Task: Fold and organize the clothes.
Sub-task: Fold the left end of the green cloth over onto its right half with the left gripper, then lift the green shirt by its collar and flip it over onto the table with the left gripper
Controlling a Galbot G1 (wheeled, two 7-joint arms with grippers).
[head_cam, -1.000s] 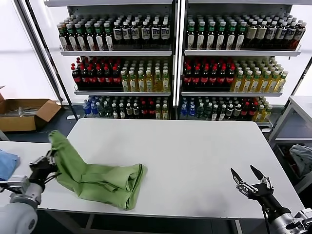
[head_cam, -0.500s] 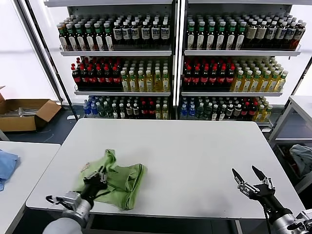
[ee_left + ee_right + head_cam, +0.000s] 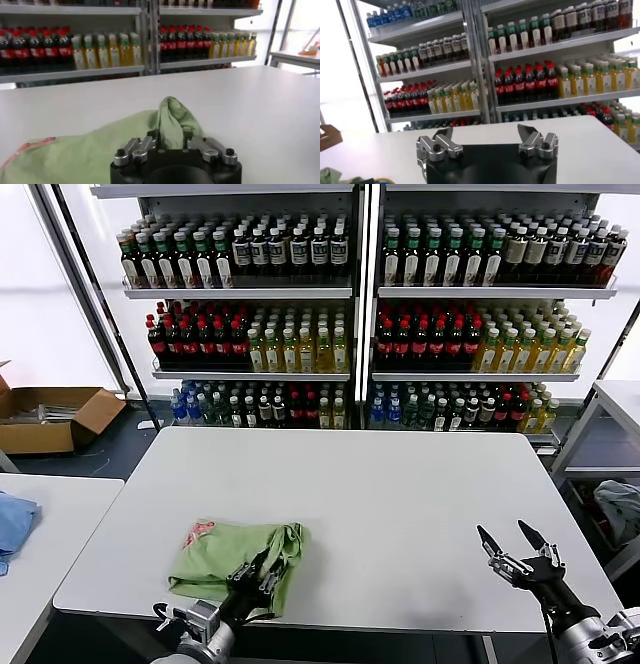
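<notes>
Light green short-sleeved shirt of soft fabric (image 3: 232, 552) sits on the white tabletop (image 3: 400, 504), near-left part, close to the near edge. It's bunched into a compact, roughly rectangular bundle — a red-and-white checked patch shows at its far-left corner, and the right end is a rumpled roll, not a flat fold. Left wrist view shows a raised hump of shirt fabric (image 3: 172, 117) right in front of the gripper.

Left gripper (image 3: 256, 572) is at the near edge of the bundle, fingers partly apart. The hump sits between or just past them; can't tell whether they're pinching it or free of it.

Right gripper (image 3: 518, 546) hangs over the near-right part of the tabletop, well apart from the shirt, fingers spread wide, holding nothing — idle.

Progress, my read: the shirt is gathered to a small footprint, so the main folds look done. Left to do: flatten the lumpy right end, square up the edges, maybe shift the bundle to a tidy spot.

Around it: a blue cloth (image 3: 14, 522) on the side table far left, a cardboard box (image 3: 50, 416) on the floor beyond it, and bottle shelves (image 3: 360, 294) behind the tabletop.
</notes>
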